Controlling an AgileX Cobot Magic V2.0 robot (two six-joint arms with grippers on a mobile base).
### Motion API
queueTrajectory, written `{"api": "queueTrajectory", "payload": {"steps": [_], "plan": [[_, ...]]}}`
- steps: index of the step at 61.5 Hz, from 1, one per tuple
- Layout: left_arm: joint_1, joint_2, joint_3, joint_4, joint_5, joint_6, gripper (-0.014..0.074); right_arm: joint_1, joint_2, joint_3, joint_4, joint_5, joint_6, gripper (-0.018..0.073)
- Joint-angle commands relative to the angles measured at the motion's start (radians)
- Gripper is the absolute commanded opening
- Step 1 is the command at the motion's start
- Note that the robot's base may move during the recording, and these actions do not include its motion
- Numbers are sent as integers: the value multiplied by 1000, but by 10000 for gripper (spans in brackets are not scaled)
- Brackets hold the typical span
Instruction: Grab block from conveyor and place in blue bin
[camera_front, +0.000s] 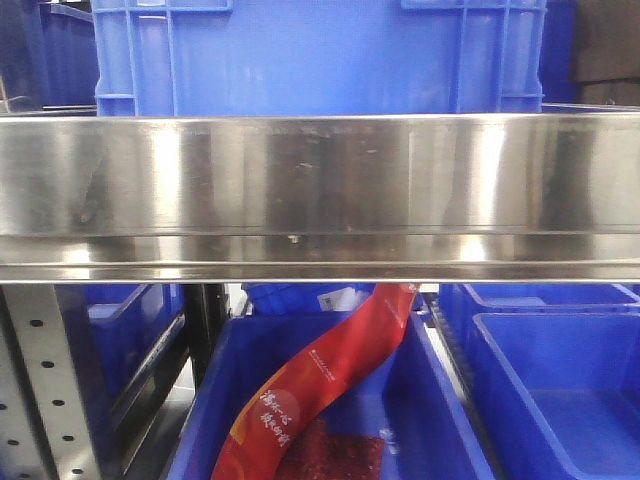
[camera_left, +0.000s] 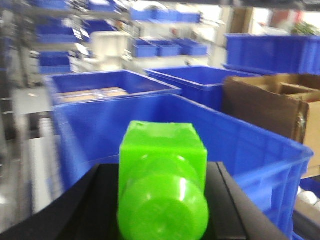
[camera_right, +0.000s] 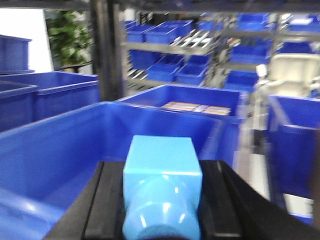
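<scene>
In the left wrist view, the bright green fingertips of my left gripper (camera_left: 162, 205) are shut on nothing. A large blue bin (camera_left: 260, 155) lies just ahead of and below it. In the right wrist view, the light blue fingertips of my right gripper (camera_right: 162, 205) are shut on nothing, over the near edge of the same blue bin (camera_right: 55, 150). Neither gripper shows in the front view, where a steel conveyor rail (camera_front: 320, 190) fills the middle.
A blue crate (camera_front: 320, 60) stands behind the rail. Below the rail, a blue bin (camera_front: 450, 430) holds a red packet (camera_front: 320, 390). A cardboard box (camera_left: 280, 110) is right of the large bin in the left wrist view. A dark post (camera_right: 107, 50) and shelves of small blue bins (camera_right: 200, 50) stand behind.
</scene>
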Motion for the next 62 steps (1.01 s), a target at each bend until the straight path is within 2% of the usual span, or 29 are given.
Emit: {"api": "queueTrajectory", "payload": {"steps": [1,15,18,21,26,34,39,44,51,57,62], "plan": [[-35,127,-92,5,-59,3,-111,25,85,-73,10,-24,-8,-162],[-82,442,-349,5,-74,3,-108,61,298,-245,10,-21,-8,-160],[-82,488,-395,5,-60,3,-85,61,341,-271,10,-21,-8,-139],[-85,525,-430,5,-48,3,-45,61,374,-296,10,-21,-8,-76],[-85,565,-467,5,-42,3,76,62,418,-326,10,-20,-8,66],[-85,590,-468,5,-44,3,340,62,460,-333,10,-23,-8,351],[-85,595,-468,5,-30,3,523,62,466,-333,10,-23,-8,452],[-85,595,-468,5,-27,3,613,62,466,-333,10,-25,-8,448],[-85,589,-468,5,-27,3,603,62,461,-333,10,-22,-8,375],[-85,571,-468,5,-14,3,561,62,433,-333,10,-22,-8,228],[-85,560,-468,5,-9,3,454,62,402,-333,10,-22,-8,76]]}}
